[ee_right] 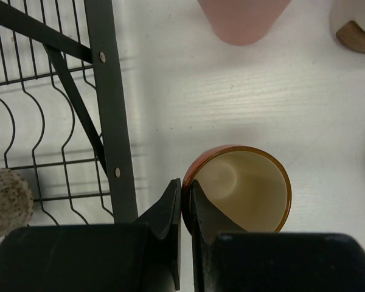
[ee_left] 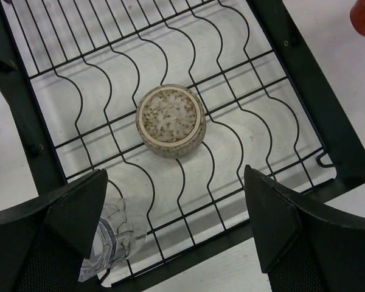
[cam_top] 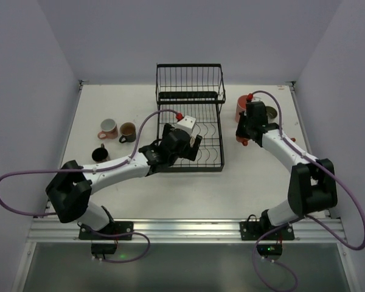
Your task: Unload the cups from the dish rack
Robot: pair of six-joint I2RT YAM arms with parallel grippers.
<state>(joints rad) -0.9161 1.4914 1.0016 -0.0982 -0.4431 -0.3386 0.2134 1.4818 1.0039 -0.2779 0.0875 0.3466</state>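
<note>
dish rack (ee_left: 307,103): black | speckled cup (ee_left: 170,121): beige | orange-red cup (ee_right: 249,188): cream inside

A robot lab is shown. A white table (cam_top: 188,194) is closed in by plain walls (cam_top: 30,91). Two robot arms (cam_top: 112,170) are bolted to a metal rail (cam_top: 188,226).

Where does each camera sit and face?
Top external: above and behind the bases, looking down at the dish rack and both arms.
Left wrist: looks down into the rack's lower tray; left gripper open above a speckled cup.
Right wrist: looks down beside the rack; right gripper shut on the orange-red cup's rim.
Shared: both wrist views show the speckled cup.
</note>
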